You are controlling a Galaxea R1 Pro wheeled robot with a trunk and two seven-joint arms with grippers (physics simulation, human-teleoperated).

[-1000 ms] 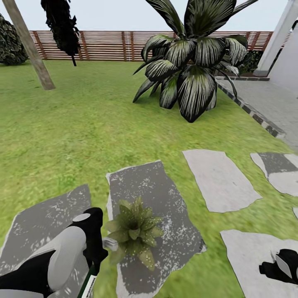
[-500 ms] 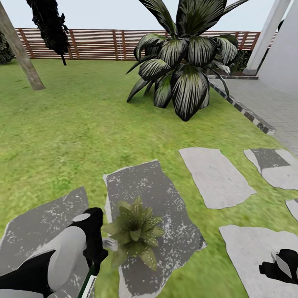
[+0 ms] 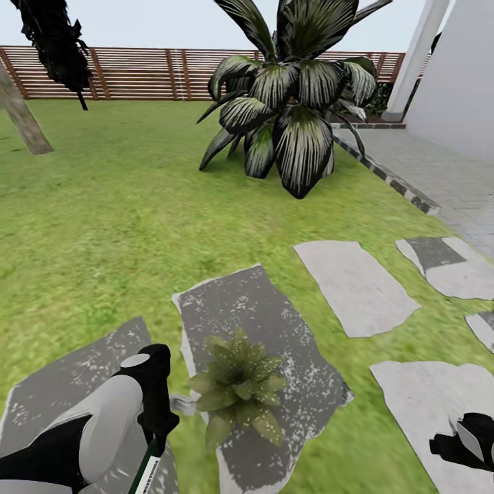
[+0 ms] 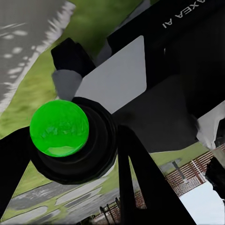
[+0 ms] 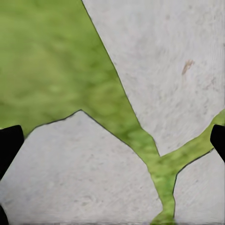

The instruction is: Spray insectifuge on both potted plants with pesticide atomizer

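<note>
The left hand (image 3: 156,439) grips the pesticide atomizer (image 3: 147,472) beside one potted plant (image 3: 239,385). The right hand (image 3: 466,442) hangs open, empty. Pickup looks done; spraying both plants seemingly remains.

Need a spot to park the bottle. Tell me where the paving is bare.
Bare: the pale slab beyond the potted plant, and the slab ahead of the right gripper. Crowded: the dark slab holding the plant.

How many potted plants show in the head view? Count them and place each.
1. The potted plant sits on a dark stone slab, just right of the left gripper. A second may lie outside the picture.
</note>
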